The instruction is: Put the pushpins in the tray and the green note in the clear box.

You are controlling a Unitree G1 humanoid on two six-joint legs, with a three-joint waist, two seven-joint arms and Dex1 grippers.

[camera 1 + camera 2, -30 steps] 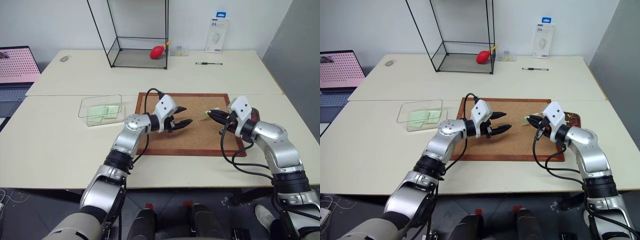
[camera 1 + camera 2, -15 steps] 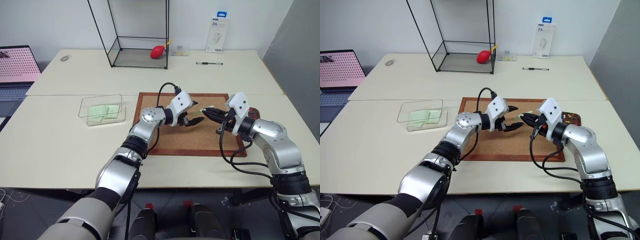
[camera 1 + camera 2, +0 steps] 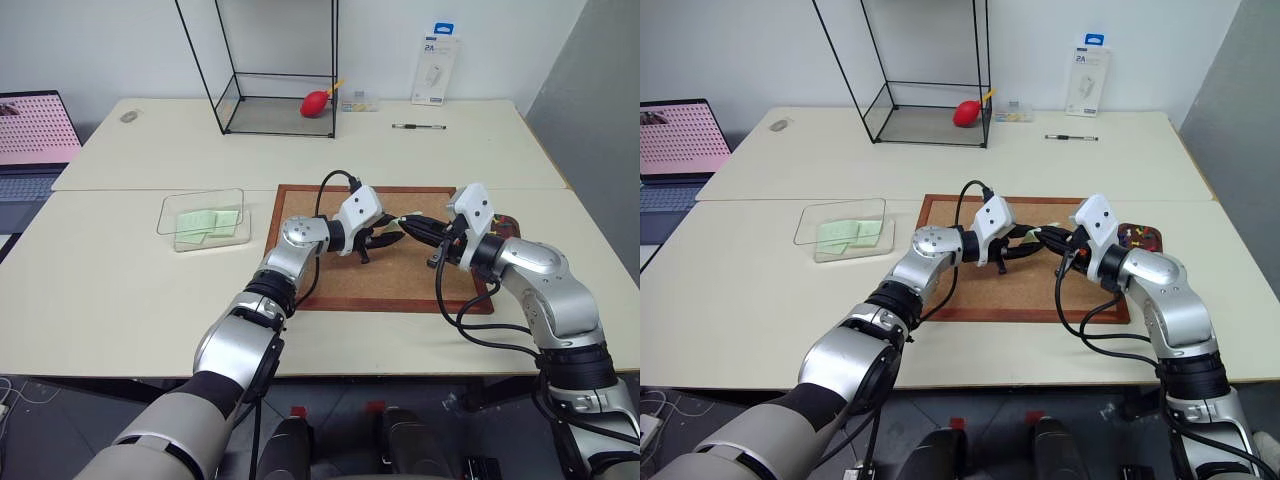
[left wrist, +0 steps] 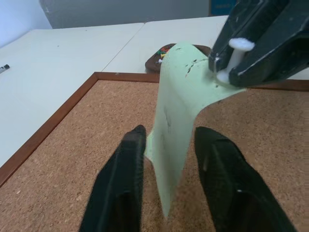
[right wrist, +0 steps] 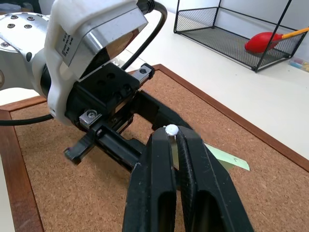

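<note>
Over the last couple of seconds the left gripper (image 3: 388,240) has moved a little way over the cork board (image 3: 330,285) to meet the right gripper (image 3: 408,224) in the middle, and its jaws have narrowed from wide to a small gap either side of the green note (image 4: 181,104). This looks like a handover under way: the note can pass to the left arm, which sits nearer the clear box (image 3: 203,219) on the surface to the left, where pale green slips already lie. The note hangs in the air above the board, curled, its upper corner pinched in the shut right jaws together with a white pushpin (image 4: 234,54). Its lower edge dips between the two left fingers (image 4: 219,166); whether they already touch the paper I cannot tell, since a sliver of gap shows on each side. The left jaws probably need to finish closing before the right lets go. The tray (image 3: 1143,238), with coloured pins in it, lies at the board's right edge, just behind the right arm
</note>
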